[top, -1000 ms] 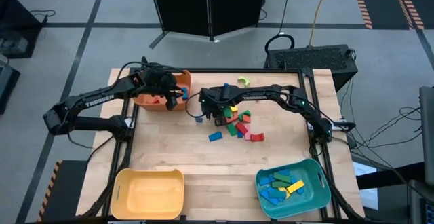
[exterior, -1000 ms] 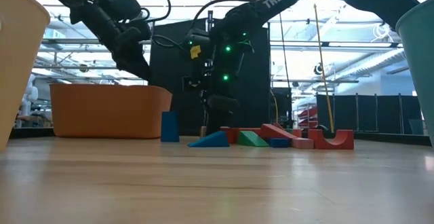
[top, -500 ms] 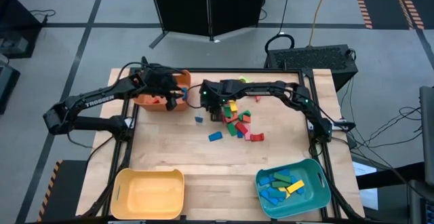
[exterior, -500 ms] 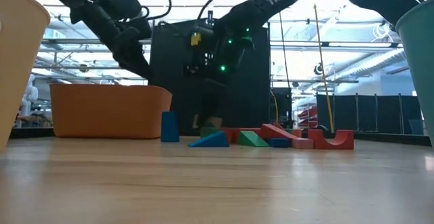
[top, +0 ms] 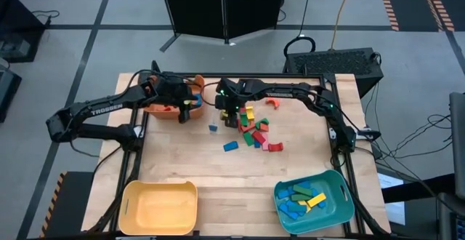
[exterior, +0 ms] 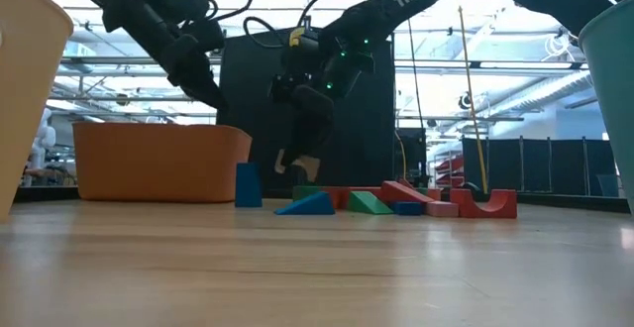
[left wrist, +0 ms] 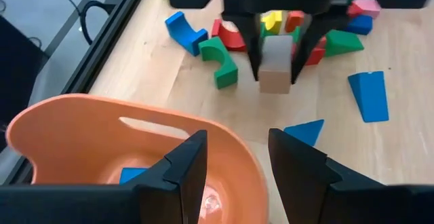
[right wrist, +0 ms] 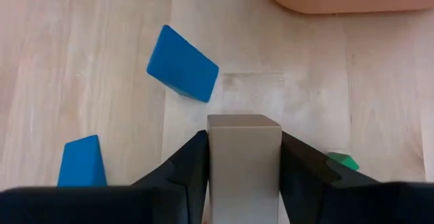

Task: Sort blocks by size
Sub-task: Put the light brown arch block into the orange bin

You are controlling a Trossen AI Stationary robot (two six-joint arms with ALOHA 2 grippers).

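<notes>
- Right hand [top: 229,112] pinches a plain wooden block [right wrist: 244,157], now lifted off the desk [top: 218,174] and nearer the orange bin [top: 156,110] than a second ago
- Left hand [left wrist: 234,157], fingers spread and empty, hangs unmoved over that bin
- Remaining blocks [top: 254,132] lie mid-desk

There are three bins: one orange bin [top: 166,108], one yellow bin [top: 160,206] and one teal bin [top: 314,198]. Two robot arms.
</notes>
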